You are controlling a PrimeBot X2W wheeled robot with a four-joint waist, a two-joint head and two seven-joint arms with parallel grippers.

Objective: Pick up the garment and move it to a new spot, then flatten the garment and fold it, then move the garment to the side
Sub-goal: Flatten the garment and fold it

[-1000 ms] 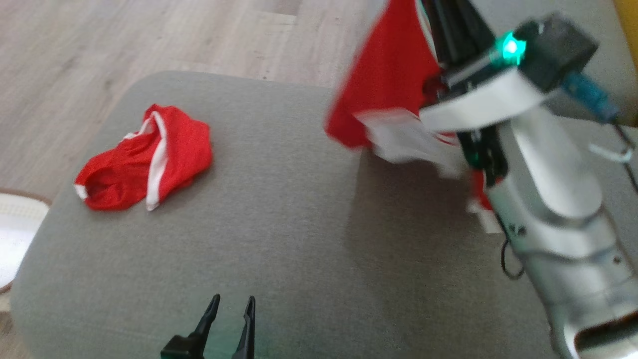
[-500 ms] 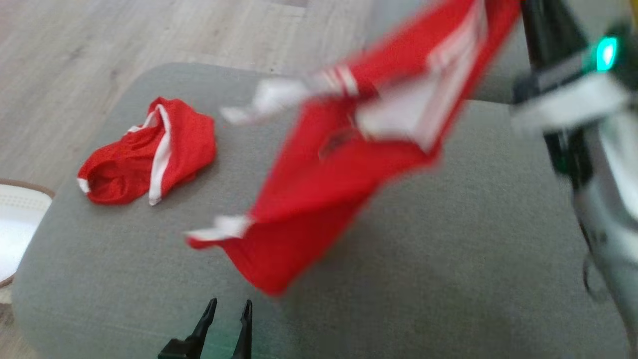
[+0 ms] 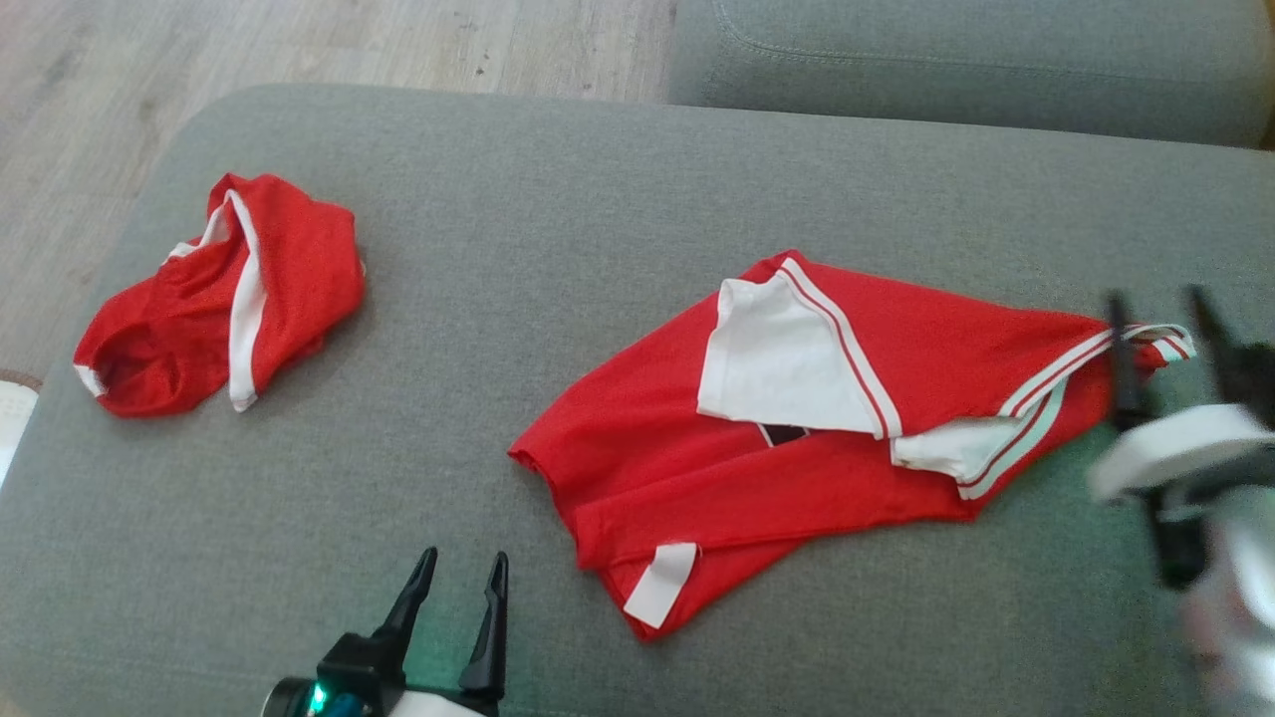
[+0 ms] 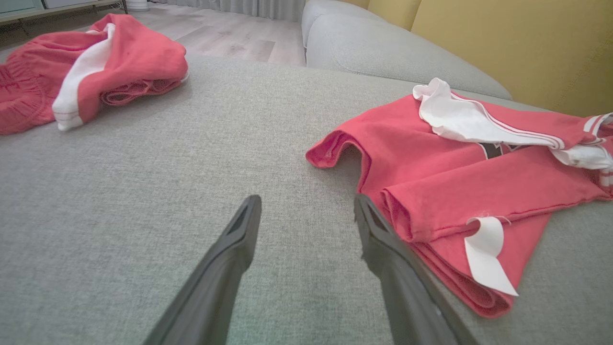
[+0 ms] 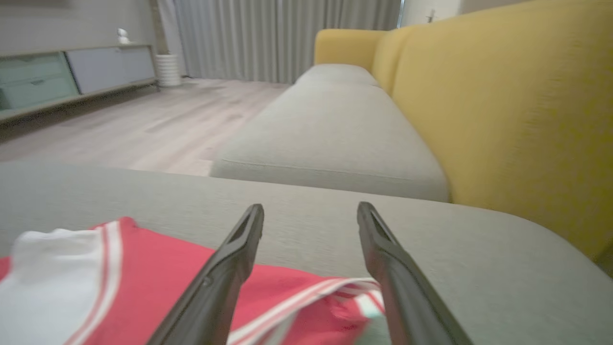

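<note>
- Garment point(image 3: 797, 438): red top with white panels and striped trim, lying on the grey seat cushion point(image 3: 598, 199), right of centre in the head view. It is crumpled and only partly spread out.
- Condition of garment: one white section is turned over the red body, and the lower edge is doubled under itself. A white label point(image 3: 660, 583) shows at the near corner. The striped end points toward the robot's right.
- Left gripper point(image 3: 465, 556): released, its fingers parted with nothing between them. It sits low at the near edge of the cushion. In the left wrist view, the left gripper point(image 4: 307, 198) has one finger just beside the garment's point(image 4: 455, 163) folded near edge. Contact there cannot be confirmed.
- Right gripper point(image 3: 1153, 295): released, its jaws spread wide and empty. It appears blurred in the head view, positioned at the garment's striped right end. In the right wrist view, the right gripper point(image 5: 310, 206) has the striped trim of the garment point(image 5: 158, 278) lying below and between its fingers. Whether the fingers touch the cloth cannot be told.
- Second item: red shorts point(image 3: 219, 299) with white side stripes, bunched up at the far left of the same cushion, well apart from the garment.
- Surroundings: wooden floor point(image 3: 299, 40) beyond the cushion, a further grey seat point(image 3: 946, 60) behind it, and a yellow backrest point(image 5: 503, 120) on the right wrist view's right side.
</note>
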